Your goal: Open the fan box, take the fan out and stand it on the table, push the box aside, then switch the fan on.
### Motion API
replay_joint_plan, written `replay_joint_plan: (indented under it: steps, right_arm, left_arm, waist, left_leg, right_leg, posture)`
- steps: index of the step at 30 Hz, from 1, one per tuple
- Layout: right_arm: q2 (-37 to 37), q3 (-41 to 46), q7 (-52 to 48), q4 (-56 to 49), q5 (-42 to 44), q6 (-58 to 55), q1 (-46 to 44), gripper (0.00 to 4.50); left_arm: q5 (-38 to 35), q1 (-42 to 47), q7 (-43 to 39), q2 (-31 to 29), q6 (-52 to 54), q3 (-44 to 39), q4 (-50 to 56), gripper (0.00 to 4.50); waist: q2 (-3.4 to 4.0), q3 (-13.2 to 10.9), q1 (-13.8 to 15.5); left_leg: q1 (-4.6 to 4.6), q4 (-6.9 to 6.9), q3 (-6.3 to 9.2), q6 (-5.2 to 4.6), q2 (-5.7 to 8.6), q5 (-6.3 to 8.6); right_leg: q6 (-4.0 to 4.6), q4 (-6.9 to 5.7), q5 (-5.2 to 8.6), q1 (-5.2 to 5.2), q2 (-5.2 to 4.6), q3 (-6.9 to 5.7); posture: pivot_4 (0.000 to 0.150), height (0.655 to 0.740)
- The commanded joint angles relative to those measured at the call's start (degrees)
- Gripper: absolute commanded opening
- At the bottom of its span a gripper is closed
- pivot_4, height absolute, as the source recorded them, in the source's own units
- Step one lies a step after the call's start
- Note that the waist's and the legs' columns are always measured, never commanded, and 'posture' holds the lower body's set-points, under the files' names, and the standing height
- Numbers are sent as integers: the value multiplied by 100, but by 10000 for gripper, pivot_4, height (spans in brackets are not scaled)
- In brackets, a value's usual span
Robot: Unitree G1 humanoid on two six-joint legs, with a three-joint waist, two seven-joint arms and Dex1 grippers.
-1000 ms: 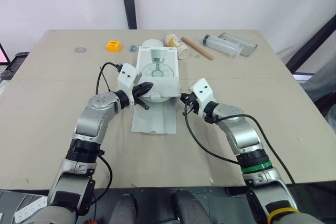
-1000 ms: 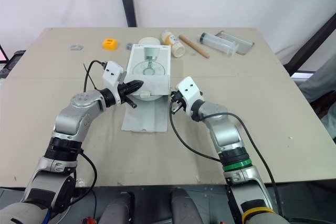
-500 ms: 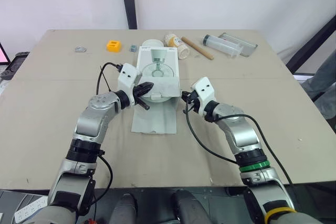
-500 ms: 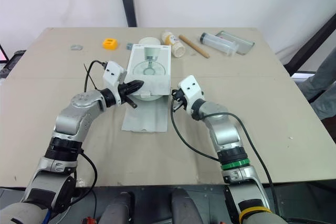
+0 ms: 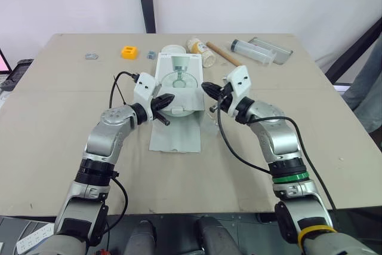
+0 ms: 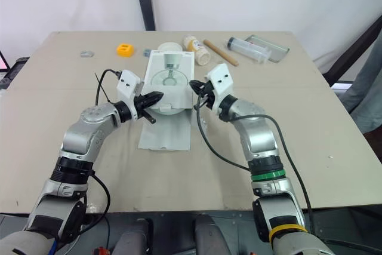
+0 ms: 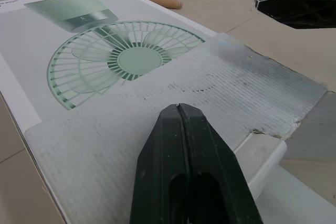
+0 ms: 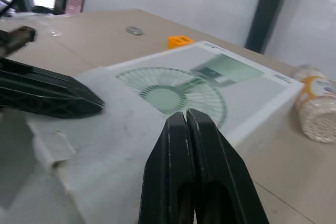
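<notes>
The white fan box (image 5: 179,80), printed with a green fan, lies flat at the table's middle. Its long flap (image 5: 175,132) is folded out flat toward me. My left gripper (image 5: 169,97) is shut with nothing in it, its tip over the box's near left corner. In the left wrist view its fingers (image 7: 184,145) hover above the corrugated inner flap (image 7: 173,108). My right gripper (image 5: 205,86) is shut too, held just above the box's right edge and pointing across it. The fan itself is hidden inside the box.
Behind the box lie an orange block (image 5: 129,52), a small metal piece (image 5: 91,56), a white round lid (image 5: 172,49), a jar of grains (image 5: 202,52), a wooden stick (image 5: 224,55) and a clear tube (image 5: 254,51). Bare table lies on both sides of the box.
My right gripper has risen almost straight up from where it hung beside the box's right edge. The left arm has stayed where it was.
</notes>
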State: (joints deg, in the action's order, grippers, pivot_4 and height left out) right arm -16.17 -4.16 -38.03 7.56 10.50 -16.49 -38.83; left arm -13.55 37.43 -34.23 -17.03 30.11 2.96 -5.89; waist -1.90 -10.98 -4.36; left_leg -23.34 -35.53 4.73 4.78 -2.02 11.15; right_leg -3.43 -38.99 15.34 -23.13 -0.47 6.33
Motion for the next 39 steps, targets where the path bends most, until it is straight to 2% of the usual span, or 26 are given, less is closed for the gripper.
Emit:
replay_joint_plan:
  steps: [1, 15, 22, 32, 39]
  right_arm:
    - [31, -180, -142, -365, 77, -139, 83, 320]
    - [-65, -456, -47, 108, -276, -138, 256, 320]
    - [9, -472, -9, 186, -313, -70, 204, 320]
    - [55, -445, 67, 283, -362, 51, 174, 320]
    - [60, -428, 110, 294, -351, 60, 172, 320]
  left_arm:
    - [16, -131, -26, -37, 87, 73, 79, 0]
    - [-280, -123, -318, -133, -150, -170, 355, 0]
    - [-829, -334, -860, -324, 57, -128, 1209, 0]
    - [-275, -843, -621, -634, 416, 563, 1423, 0]
    - [-305, -927, -602, -819, 705, 498, 1559, 0]
  waist:
    - [0, 0, 1]
    - [0, 2, 0]
    - [0, 1, -6]
    - [0, 1, -14]
    - [0, 1, -14]
  left_leg:
    - [0, 0, 0, 0, 0, 0]
    - [2, 0, 0, 0, -1, 0]
    - [2, 0, 0, 0, -3, 0]
    - [5, 0, -1, 0, -6, 0]
    - [5, 0, -1, 0, -6, 0]
  right_leg:
    - [0, 0, 0, 0, 0, 0]
    - [-1, 0, 1, 1, 1, 0]
    - [-1, 0, 0, 1, 1, 0]
    - [-6, 0, 3, 2, 5, 0]
    - [-6, 0, 3, 2, 5, 1]
  posture:
    - [1500, 7400]
    - [1500, 7400]
    - [1500, 7400]
    - [1500, 7400]
    - [1500, 7400]
